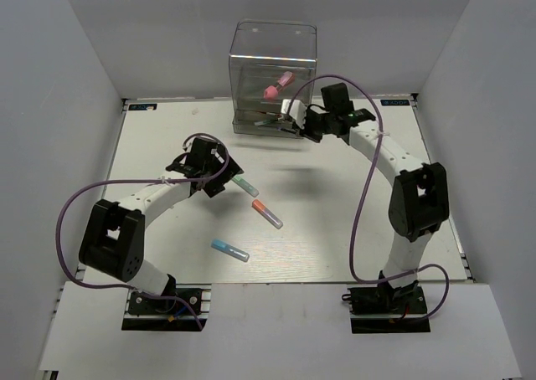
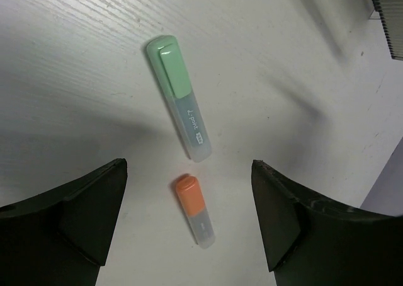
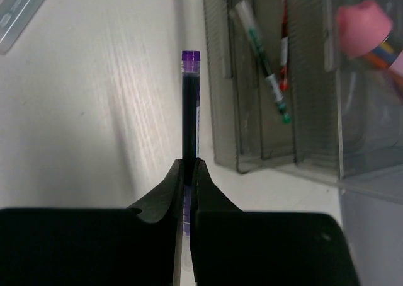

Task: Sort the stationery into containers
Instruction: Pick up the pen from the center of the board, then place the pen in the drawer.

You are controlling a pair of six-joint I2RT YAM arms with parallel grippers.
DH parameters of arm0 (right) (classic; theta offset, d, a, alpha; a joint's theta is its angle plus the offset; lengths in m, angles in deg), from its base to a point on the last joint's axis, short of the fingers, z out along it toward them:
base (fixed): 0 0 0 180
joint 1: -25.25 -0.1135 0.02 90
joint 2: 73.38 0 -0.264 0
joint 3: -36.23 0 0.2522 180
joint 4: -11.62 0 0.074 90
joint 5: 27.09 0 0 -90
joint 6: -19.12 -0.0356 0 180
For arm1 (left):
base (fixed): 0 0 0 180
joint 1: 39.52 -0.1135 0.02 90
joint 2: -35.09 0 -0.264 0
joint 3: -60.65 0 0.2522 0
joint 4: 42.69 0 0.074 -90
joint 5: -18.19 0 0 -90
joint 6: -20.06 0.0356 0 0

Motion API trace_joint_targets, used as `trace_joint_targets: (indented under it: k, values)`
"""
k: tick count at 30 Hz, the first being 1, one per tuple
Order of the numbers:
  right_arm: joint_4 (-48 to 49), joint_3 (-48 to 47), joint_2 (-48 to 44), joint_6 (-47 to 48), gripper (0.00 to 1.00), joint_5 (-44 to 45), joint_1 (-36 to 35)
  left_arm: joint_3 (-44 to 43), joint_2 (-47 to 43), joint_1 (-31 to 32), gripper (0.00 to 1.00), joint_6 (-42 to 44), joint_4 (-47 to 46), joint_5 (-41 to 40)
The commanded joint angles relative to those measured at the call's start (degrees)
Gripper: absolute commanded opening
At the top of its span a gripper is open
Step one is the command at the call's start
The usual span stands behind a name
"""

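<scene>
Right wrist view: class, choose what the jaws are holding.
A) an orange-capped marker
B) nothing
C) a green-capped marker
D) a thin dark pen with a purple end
D: the right jaws are shut on a thin dark pen whose far end is purple.

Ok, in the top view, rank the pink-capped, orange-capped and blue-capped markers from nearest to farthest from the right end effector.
From the right end effector, shut on a purple pen:
1. Pink-capped marker: inside the clear drawer box, just beyond the end effector.
2. Orange-capped marker: loose at mid-table.
3. Blue-capped marker: near side, toward the left arm.
</scene>
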Motion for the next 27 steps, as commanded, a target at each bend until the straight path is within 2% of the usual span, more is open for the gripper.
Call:
trace_joint_targets:
  k: [1,5,13,22,27]
  values:
    - [3.98,-3.71,3.66,-1.14,0.00,1.83,-2.08,0.21,-2.89,-0.16,0.89,0.23,0.56,0.69]
    - [13.37,-5.47,8.21,-1.76,0.00,6.68,-4.28,0.21,-2.89,-0.16,0.89,0.23,1.62,1.22]
    - [16.29,-15.92,16.93,-0.89,0.00,12.48,-5.86,2.49,-4.74,-0.16,0.89,0.76,2.68,0.69]
    - [15.33,-14.00,11.93,-0.09,0.00,6.34,-5.87,4.34,-5.97,-0.16,0.89,0.23,2.16,0.69]
    - [18.92,-14.61,13.42,0.34,0.00,8.87,-6.22,2.50,-3.87,-0.16,0.89,0.23,2.15,1.74]
